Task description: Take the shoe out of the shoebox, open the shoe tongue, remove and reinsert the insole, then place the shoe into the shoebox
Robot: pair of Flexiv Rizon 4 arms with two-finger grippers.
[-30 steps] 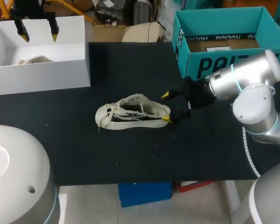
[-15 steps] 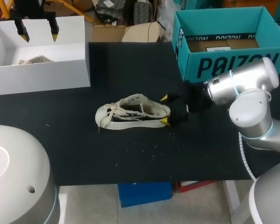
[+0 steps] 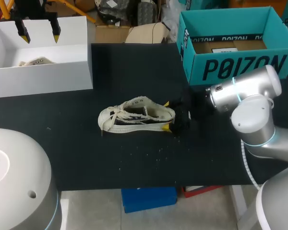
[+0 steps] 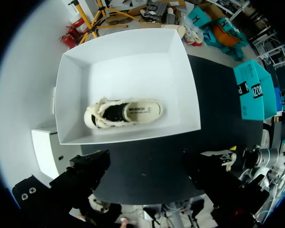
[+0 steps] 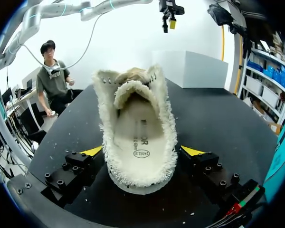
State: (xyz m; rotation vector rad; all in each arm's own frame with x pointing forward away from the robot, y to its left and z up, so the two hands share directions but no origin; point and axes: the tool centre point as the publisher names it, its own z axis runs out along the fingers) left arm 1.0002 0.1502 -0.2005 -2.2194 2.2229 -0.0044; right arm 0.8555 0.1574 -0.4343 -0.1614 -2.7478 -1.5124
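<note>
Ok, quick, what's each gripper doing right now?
Left gripper: open, empty, above the white box.
Right gripper: open, straddling the heel of the shoe, apparently not clamped on it yet.

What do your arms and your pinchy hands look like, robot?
My right arm is made of rounded silver-white sections with thin teal rings at the joints, and a pale cable runs beside it. My left arm shows a white dome. Both the right gripper and the left gripper are black, with two fingers ending in pointed yellow tips; the right's finger blocks carry small bolts.
</note>
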